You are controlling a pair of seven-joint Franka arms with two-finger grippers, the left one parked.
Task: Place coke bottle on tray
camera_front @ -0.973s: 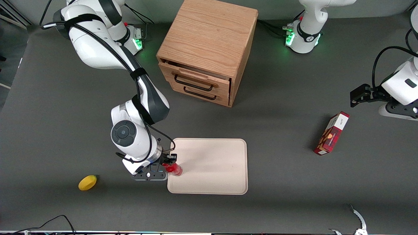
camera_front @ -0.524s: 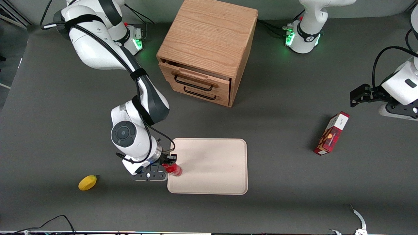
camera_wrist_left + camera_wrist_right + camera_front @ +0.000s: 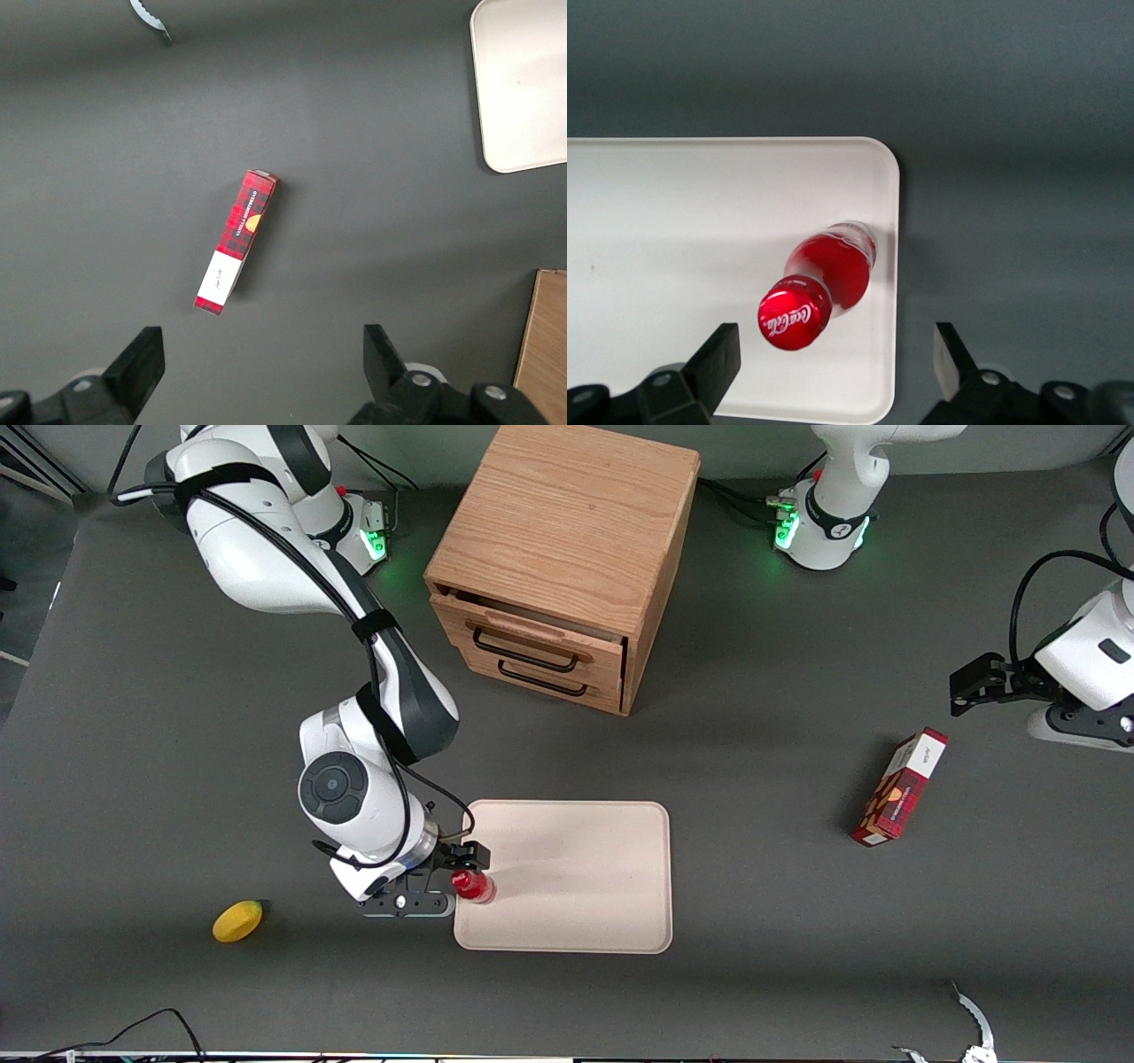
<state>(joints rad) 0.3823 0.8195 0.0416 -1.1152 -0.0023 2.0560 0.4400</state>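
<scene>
Now the small glossy red coke bottle [image 3: 471,886] with its red cap stands upright on the large flat cream tray [image 3: 576,886] with rounded corners and a low rim, just inside the tray's short edge toward the working arm's end of the tabletop [image 3: 753,779]. In the right wrist view the bottle [image 3: 818,286] stands close beside the rim of the tray [image 3: 673,221], near one rounded corner, its cap showing white script. The right arm's gripper [image 3: 461,868] hangs directly above the bottle, its two black fingers [image 3: 718,359] spread wide, one to each side, with clear gaps between them and the bottle; they seem to be raised above the cap, though the height is hard to judge.

Going across the dark grey tabletop from the working arm's end, a small yellow lemon [image 3: 237,920] lies alone, well apart from the tray. Next come the gripper and the bottle, then the tray. A light oak wooden drawer cabinet [image 3: 567,558] with two black handles stands farther from the front camera than the tray, its upper drawer slightly open. Toward the parked arm's end lies a red tartan rectangular carton [image 3: 899,786], well apart from the tray; the left wrist view shows the same carton [image 3: 236,241] lying flat.
</scene>
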